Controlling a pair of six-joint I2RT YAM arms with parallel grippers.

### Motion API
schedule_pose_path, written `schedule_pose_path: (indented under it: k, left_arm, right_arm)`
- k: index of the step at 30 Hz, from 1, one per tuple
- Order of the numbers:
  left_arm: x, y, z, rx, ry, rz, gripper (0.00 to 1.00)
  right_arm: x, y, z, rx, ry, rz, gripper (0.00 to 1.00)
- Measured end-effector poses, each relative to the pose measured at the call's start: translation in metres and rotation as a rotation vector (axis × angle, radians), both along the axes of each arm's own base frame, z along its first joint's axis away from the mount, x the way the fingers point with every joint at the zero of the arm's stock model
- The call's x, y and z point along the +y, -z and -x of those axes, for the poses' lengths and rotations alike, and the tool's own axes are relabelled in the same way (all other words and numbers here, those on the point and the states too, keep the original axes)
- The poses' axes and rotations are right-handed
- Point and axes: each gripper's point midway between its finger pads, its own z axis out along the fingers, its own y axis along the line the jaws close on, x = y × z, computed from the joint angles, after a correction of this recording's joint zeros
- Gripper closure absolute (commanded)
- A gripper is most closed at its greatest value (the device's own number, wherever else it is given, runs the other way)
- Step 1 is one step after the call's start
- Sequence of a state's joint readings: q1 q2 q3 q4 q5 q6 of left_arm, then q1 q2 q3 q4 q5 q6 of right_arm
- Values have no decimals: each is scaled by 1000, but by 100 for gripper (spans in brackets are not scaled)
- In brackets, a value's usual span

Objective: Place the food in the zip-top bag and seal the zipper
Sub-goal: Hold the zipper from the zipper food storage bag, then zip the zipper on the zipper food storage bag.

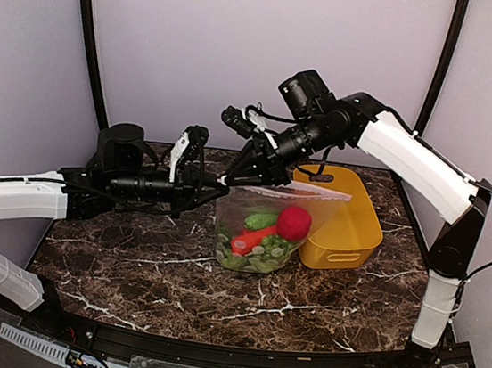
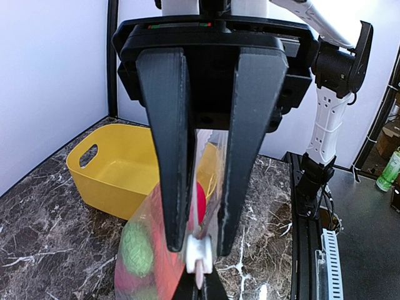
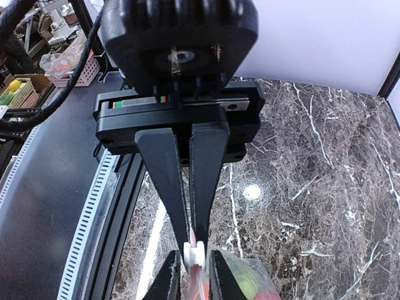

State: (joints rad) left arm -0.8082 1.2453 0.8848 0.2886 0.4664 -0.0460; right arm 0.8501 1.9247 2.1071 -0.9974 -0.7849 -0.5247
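- Pinch: left gripper (image 2: 199, 247), with right gripper (image 3: 192, 242) still part open around the white slider, clamps thin pale zipper strip (image 1: 303, 194) at 10 o'clock corner of clear crinkly plastic bag (image 1: 237, 219), hanging it upright.
- Toy plastic food (image 1: 293, 222) rests inside.

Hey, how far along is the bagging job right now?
Done: the food sits inside the zip-top bag, and none shows in the yellow basket. In hand: the left jaws pinch the zipper at one end, holding the bag upright; the right jaws are around the slider, not yet closed on it. Left: sealing along the strip; I can't tell how much is closed.
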Motion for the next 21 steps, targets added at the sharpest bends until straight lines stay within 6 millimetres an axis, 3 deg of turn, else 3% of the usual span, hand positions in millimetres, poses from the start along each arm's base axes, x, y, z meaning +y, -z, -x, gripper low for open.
schedule_pose_path:
  k: [4,11,21]
  left_arm:
    - [0,0,-1,2,-8,0,99]
    - [1,1,-3,11,-18,-2,99]
    - [4,5,-11,15,-70,-16,99]
  right_arm:
    - [0,1,0,-2,0,5,85]
    - [-1,3,-2,-15,6,14,100]
    - [-1,7,-7,-42,30,36,100]
